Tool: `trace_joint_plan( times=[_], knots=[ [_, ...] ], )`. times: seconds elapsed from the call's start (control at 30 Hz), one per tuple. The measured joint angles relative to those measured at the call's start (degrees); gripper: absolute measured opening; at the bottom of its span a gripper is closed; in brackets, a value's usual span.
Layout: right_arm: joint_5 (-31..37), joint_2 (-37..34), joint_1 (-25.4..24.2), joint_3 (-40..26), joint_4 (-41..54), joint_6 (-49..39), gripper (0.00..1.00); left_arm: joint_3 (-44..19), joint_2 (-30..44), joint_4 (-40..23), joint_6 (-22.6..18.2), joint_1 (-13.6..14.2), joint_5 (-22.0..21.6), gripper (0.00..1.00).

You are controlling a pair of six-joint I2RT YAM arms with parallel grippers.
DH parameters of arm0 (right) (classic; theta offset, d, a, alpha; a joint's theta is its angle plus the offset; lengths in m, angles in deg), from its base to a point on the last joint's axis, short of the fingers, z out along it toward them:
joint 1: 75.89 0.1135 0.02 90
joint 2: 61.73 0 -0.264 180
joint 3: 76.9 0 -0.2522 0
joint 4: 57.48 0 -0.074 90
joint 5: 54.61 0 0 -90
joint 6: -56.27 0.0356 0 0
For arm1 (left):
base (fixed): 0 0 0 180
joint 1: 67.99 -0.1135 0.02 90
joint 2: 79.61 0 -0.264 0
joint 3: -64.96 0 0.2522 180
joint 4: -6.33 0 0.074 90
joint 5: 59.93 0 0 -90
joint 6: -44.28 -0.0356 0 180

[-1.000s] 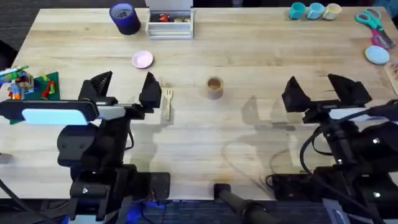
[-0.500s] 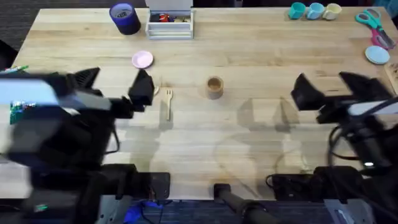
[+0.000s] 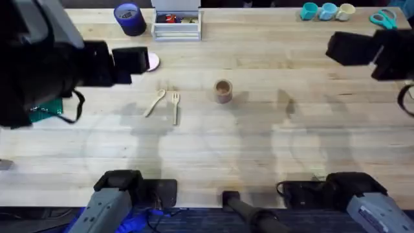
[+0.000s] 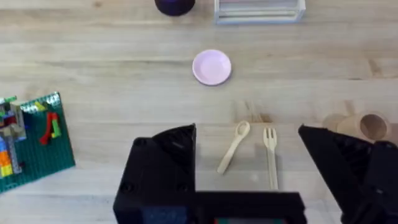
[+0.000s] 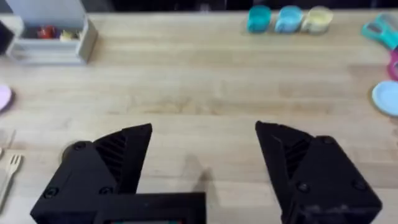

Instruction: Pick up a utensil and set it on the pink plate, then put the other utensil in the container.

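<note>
From overhead, the fork (image 3: 175,107) and spoon (image 3: 154,103) are lying just beside each other on the tabletop (image 3: 259,149), between the plate (image 3: 152,61) and cup (image 3: 223,90), so a descending pincer is risking nudging or taking both. In the left wrist view, the left pincer (image 4: 249,180) is gaping wide, high up and off to one side of both. In the right wrist view, the right pincer (image 5: 203,158) is hanging wide and empty.

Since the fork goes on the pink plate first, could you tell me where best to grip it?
Probably mid-handle, from straight above. The wooden fork lies flat, tines toward the pink plate, beside the wooden spoon, whose handle angles away, leaving room. The open left gripper is still high up and off to one side of both.
</note>
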Motion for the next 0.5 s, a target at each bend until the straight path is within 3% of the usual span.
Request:
trace_joint_plan(
  times=[0.17, 0.5],
  knots=[
    [-1.6, -7.3, 0.0, -4.8, 3.2, 1.1, 0.996, -4.6, 7.4, -4.9, 3.6, 0.0, 3.6, 0.991],
    [-2.2, -10.6, 0.0, -5.0, 3.7, 1.9, 0.997, -4.6, 17.5, -9.1, 11.5, 0.0, 7.5, 0.991]
  ],
)
